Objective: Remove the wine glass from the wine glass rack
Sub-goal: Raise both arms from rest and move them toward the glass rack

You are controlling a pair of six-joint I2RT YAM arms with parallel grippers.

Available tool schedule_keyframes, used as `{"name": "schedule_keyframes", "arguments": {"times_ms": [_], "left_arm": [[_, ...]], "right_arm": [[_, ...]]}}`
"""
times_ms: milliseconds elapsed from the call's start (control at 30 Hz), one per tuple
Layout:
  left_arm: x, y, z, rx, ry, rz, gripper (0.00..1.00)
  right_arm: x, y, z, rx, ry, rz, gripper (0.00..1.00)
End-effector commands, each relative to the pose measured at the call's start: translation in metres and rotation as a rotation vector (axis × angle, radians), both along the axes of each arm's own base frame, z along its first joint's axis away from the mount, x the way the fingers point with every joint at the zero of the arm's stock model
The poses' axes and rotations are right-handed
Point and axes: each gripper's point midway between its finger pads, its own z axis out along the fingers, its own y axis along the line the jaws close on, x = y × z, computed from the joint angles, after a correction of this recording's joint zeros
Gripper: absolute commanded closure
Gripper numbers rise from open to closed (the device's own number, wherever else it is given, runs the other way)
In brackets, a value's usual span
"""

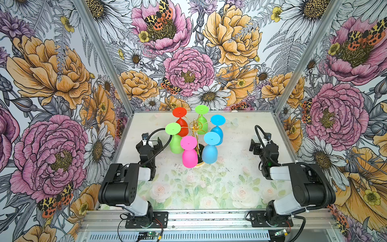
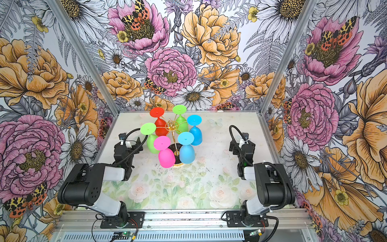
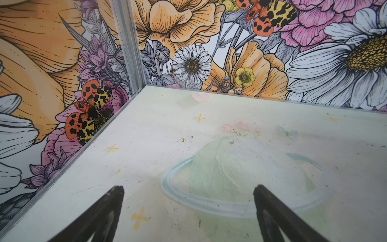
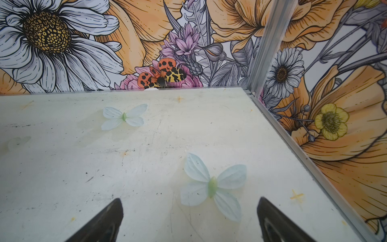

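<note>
The wine glass rack (image 1: 195,126) (image 2: 172,125), a thin gold wire stand on a round black base (image 1: 201,149), stands at the middle back of the table in both top views. Several plastic wine glasses hang upside down from its arms: red (image 1: 181,127), green (image 1: 175,144), pink (image 1: 189,157), blue (image 1: 210,154). My left gripper (image 1: 152,140) (image 3: 188,188) is open and empty, just left of the green glass. My right gripper (image 1: 257,144) (image 4: 190,200) is open and empty, well to the right of the rack. Neither wrist view shows the rack or a glass.
The table (image 1: 230,174) has a pale printed flower mat. Floral walls close it in on three sides, with aluminium posts at the back corners (image 3: 125,46) (image 4: 266,42). Both arm bases (image 1: 146,218) sit on the front rail.
</note>
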Motion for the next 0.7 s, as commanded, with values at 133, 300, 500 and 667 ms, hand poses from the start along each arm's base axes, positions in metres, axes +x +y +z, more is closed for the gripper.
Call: {"name": "schedule_keyframes", "arguments": {"times_ms": [133, 300, 500, 667], "left_arm": [[-0.003, 0.003, 0.007, -0.031, -0.04, -0.015, 0.01], [-0.01, 0.011, 0.019, -0.063, -0.07, 0.002, 0.01], [-0.02, 0.015, 0.037, -0.05, -0.039, 0.027, 0.01], [-0.041, 0.025, 0.056, -0.068, -0.054, 0.091, 0.01]], "right_arm": [[0.006, 0.001, 0.01, -0.009, -0.017, 0.001, 0.01], [0.006, -0.002, 0.028, -0.013, 0.012, -0.02, 0.02], [0.0, -0.005, 0.046, 0.028, 0.044, -0.059, 0.03], [-0.003, 0.004, 0.059, 0.109, 0.107, -0.04, 0.07]]}}
